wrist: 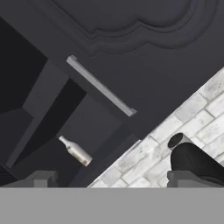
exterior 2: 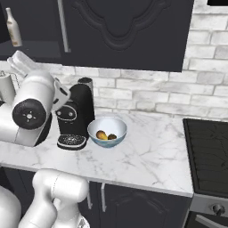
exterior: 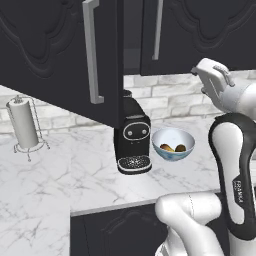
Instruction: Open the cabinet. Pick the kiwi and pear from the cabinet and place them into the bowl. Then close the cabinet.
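"FRANKA" on the arm (exterior: 239, 192) — hand (wrist: 112, 179) wide open, empty — cabinet (exterior: 60, 45) door ajar

Both base views look forward and down over the marble tabletop (exterior: 45, 185), one from behind the arm on the left, the other from the right. They share the coffee machine (exterior: 132, 137) and the bowl (exterior: 173, 144). The hand view is rolled, facing up close at the cabinet (wrist: 131, 52).
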You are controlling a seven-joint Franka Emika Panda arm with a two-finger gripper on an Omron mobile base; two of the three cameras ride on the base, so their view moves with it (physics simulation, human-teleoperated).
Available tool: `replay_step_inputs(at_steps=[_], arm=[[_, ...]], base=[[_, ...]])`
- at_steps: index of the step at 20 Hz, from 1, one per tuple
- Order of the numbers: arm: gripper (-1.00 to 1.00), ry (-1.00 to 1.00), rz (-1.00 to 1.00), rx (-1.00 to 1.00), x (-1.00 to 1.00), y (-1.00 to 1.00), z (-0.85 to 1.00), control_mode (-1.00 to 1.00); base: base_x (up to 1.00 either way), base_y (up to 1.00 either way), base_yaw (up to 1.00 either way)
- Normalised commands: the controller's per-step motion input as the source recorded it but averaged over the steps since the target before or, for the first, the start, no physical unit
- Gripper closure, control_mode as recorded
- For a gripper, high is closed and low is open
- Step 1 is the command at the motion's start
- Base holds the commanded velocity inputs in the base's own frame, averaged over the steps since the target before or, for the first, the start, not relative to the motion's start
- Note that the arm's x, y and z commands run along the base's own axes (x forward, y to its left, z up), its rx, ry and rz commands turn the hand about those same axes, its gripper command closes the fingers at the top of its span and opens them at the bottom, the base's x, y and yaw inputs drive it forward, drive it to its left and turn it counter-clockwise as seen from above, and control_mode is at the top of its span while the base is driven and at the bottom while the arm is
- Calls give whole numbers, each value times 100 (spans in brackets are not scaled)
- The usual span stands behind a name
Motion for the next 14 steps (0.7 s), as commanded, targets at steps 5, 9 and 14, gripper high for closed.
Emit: replay_step_inputs(at_steps=[5,9,14], arm=[[-100,0,-7,0,-41,41,0,-100],[-100,0,-8,0,-49,41,0,-100],[-100,0,-7,0,-40,48,0,-100]], base=[[0,0,0],[0,0,0],[0,0,0]])
